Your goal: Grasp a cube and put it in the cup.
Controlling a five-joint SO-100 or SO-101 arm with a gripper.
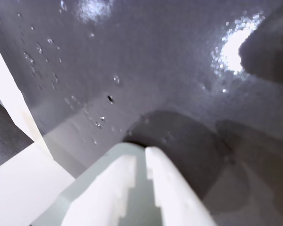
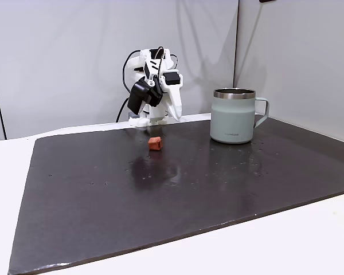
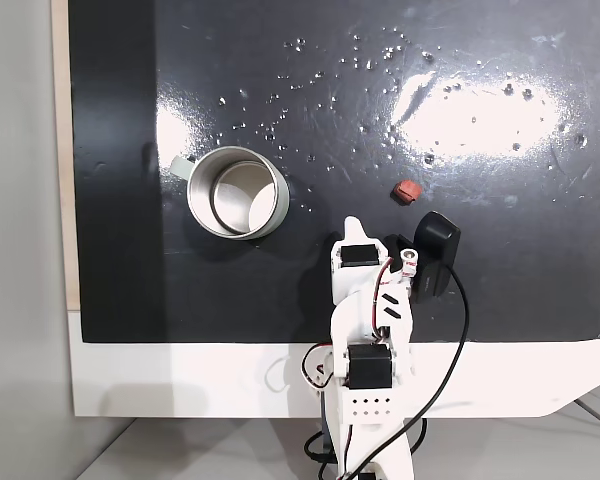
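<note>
On the black mat (image 2: 160, 195), the cube (image 2: 155, 143) looks light and perhaps slightly soft; pinch its flat sides. The gripper's (image 1: 144, 151) jaws sit pressed together, empty.

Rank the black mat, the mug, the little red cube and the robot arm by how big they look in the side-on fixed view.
1. Black mat
2. Robot arm, though it sits farthest from the camera
3. Mug, close to the arm in apparent size
4. Cube

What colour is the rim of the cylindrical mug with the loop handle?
Shiny steel silver, above a pale grey-green body; the mug's rim shows best in a fixed view.
</note>
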